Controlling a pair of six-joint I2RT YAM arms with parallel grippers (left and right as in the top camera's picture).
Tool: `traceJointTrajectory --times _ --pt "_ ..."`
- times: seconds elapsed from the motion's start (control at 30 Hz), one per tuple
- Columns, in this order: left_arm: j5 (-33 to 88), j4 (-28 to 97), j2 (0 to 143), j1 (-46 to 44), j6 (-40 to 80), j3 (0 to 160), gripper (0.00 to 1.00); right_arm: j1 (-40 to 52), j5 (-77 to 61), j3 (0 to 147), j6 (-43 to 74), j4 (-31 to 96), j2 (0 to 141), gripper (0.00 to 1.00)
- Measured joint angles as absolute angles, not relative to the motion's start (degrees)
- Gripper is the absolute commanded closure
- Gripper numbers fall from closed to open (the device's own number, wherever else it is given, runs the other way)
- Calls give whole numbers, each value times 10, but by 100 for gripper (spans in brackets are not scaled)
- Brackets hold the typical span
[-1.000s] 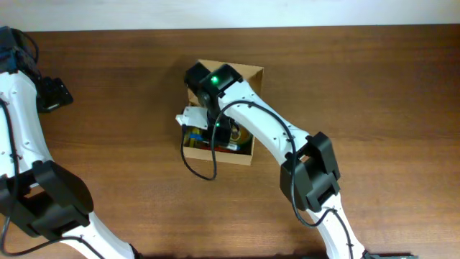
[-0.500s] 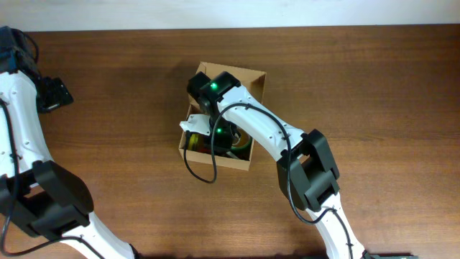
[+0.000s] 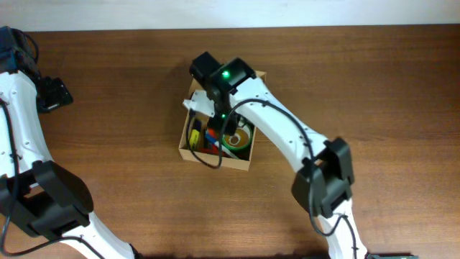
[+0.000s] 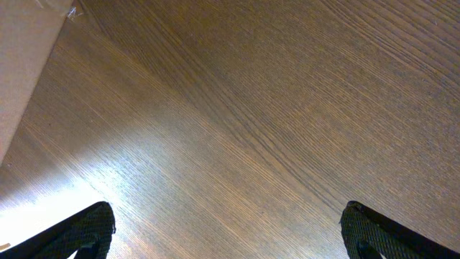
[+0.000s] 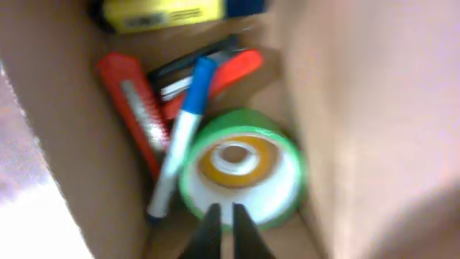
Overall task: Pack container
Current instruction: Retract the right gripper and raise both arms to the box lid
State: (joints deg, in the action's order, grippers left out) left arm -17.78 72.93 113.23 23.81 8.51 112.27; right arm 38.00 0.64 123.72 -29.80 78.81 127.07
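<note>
Hanging over the container (image 3: pixel 237 162), right pincer (image 5: pixel 223 229) pinched together; contact unclear

Your right arm (image 3: pixel 280 133) stretches from the lower right toward the centre, wrist tipped downward, jaws pressed fully together. Your left arm (image 3: pixel 18 126) curves up the left edge, jaws spread wide, holding nothing.

A dark wood-grain table (image 3: pixel 388 86) runs up to a pale strip (image 3: pixel 230 13) along its far edge. A green tape roll (image 5: pixel 241 167) with a yellow-and-white core lies flat. Just beside it, a blue-and-white marker (image 5: pixel 181 140) slants across a red utility knife (image 5: pixel 133 108), and a blurred yellow object (image 5: pixel 162 13) sits beyond them.
</note>
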Motion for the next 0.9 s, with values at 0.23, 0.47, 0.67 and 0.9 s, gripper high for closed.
traceJointTrajectory --times 0.23,0.47,0.67,0.9 --pt "-178 729 1132 238 85 1123 0 240 37 1241 -203 742 1065 96" --pt "-178 729 1132 238 85 1123 0 -1 30 1242 23 744 1028 96" --pt "-78 710 1132 238 86 1123 0 -62 -46 1236 69 781 1103 96" --pt "198 653 1132 232 86 1123 98 -28 -92 1235 70 758 1229 96"
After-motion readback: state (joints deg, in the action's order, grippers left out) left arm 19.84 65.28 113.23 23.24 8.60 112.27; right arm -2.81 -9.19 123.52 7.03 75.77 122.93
